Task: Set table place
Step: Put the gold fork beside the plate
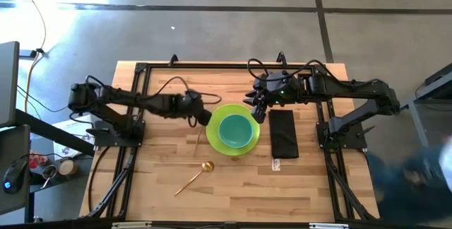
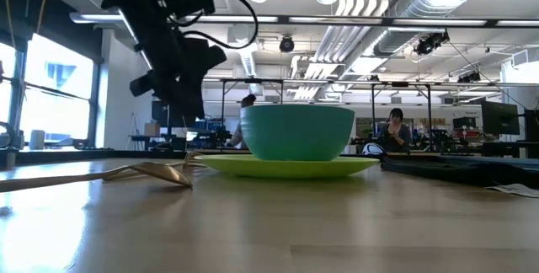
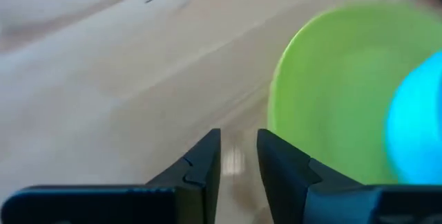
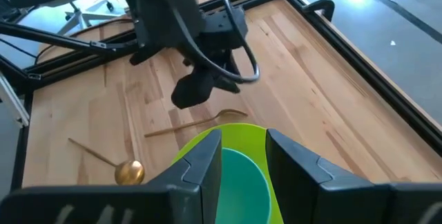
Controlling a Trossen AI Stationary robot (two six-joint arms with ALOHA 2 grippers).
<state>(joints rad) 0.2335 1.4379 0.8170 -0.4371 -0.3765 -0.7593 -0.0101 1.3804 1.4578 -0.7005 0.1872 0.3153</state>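
Observation:
A lime green plate (image 1: 214,141) lies at the middle of the wooden table (image 1: 311,186), with a teal bowl (image 1: 234,131) standing on it. A gold fork (image 4: 197,124) lies flat on the table just left of the plate; it also shows in the low view (image 2: 147,172). A gold spoon (image 1: 195,176) lies nearer the front edge. A black napkin (image 1: 283,133) lies right of the plate. My left gripper (image 1: 203,115) hovers above the table at the plate's left rim, its fingers a little apart with nothing between them (image 3: 239,156). My right gripper (image 1: 255,110) hovers over the plate's far right rim, fingers a little apart and empty (image 4: 244,156).
A black rail frame (image 1: 141,70) edges the table, and the arm bases stand at its left and right. A small white tag (image 1: 277,164) lies just in front of the napkin. Bare wood lies along the front edge. People sit in the room beyond the table (image 2: 394,130).

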